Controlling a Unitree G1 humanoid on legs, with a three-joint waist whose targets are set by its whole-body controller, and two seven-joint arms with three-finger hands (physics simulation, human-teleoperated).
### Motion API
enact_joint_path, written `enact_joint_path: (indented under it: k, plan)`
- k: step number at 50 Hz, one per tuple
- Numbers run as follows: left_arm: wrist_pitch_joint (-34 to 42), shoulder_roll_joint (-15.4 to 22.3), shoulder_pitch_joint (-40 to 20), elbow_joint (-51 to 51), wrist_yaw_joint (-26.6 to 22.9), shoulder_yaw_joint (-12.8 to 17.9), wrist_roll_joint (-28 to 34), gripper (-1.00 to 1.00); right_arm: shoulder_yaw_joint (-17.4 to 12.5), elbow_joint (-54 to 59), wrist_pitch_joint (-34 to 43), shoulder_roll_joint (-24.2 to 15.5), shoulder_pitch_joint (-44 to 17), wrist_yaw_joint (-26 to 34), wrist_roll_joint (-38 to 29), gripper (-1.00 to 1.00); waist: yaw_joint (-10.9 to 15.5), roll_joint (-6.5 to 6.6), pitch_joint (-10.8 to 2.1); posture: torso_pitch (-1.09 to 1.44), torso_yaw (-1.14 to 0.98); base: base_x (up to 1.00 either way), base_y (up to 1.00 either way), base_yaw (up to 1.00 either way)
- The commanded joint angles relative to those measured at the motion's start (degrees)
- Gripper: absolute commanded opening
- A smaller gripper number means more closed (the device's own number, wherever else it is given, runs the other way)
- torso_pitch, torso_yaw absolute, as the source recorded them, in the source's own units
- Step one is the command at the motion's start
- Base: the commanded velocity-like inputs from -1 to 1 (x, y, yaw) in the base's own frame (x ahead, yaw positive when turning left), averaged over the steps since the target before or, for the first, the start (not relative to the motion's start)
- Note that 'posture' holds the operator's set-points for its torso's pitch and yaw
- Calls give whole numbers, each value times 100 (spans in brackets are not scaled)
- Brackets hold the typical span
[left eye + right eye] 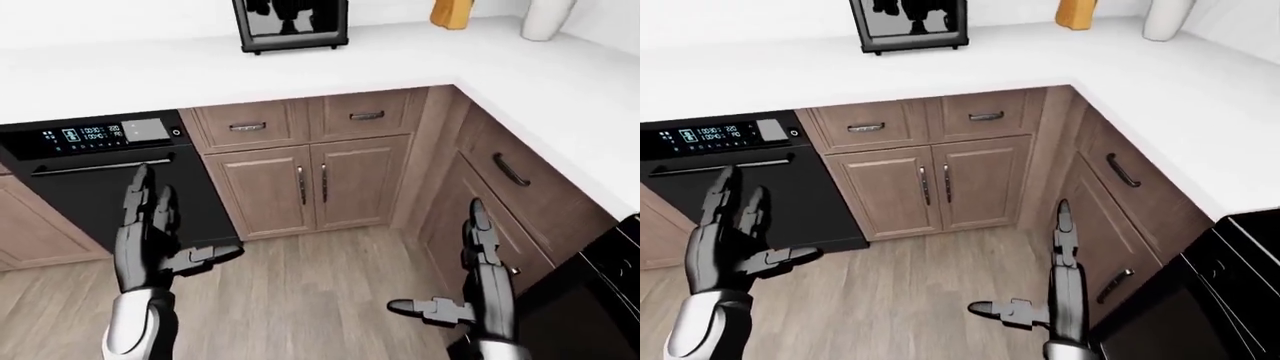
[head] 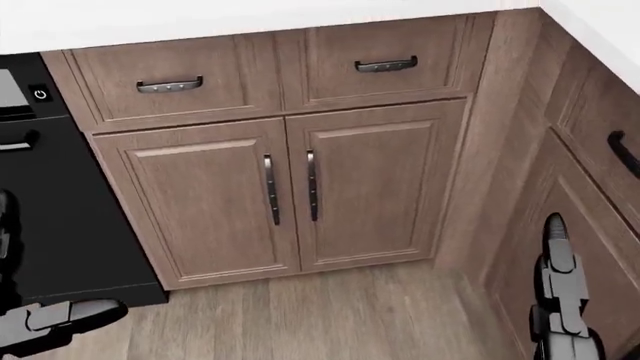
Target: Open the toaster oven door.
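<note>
The toaster oven (image 1: 290, 24) stands on the white counter (image 1: 400, 71) at the top of the left-eye view. Only its lower part shows, with a dark glass door that looks shut; its top is cut off. My left hand (image 1: 175, 221) is open, fingers pointing up, low in the left of the view over the black appliance door. My right hand (image 1: 445, 259) is open at the lower right, thumb out to the left. Both hands are empty and far below the toaster oven.
A black built-in appliance (image 1: 100, 135) with a lit panel and bar handle sits under the counter at left. Wooden drawers and double cabinet doors (image 2: 290, 187) fill the corner. A black stove (image 1: 605, 300) is at lower right. A wooden block (image 1: 452, 13) and a white vase (image 1: 548, 16) stand on the counter.
</note>
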Motion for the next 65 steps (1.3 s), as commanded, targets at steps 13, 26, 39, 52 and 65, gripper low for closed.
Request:
enact_joint_path:
  k: [13,26,39,52,65]
  plan:
    - [10,47,-25,-300,-10,127,-53,100,12,-205,-121,-1,-13,-14,45,100,97,241,-75,0,0,46,0,0]
    - [0,37,-21,-304,-26,122,-37,100,22,-158,-101,10,-42,-24,37,100,58,-405,-59,0,0,46,0,0]
    - [3,30,-11,-322,-44,117,-24,100,73,-129,-3,-25,-21,-82,-77,100,191,-108,-124,0,0,4,17,15]
    - [17,21,0,-361,-52,129,-35,100,156,-165,-62,-51,-118,-65,-89,100,163,68,-167,0,0,0,0,26]
    - [3580,1720,-2763,-1480,1596,711,-2147,100,-200,-2017,3572,2274,-4417,5538,-6129,100,101,3,-320,0,0,0,0,0]
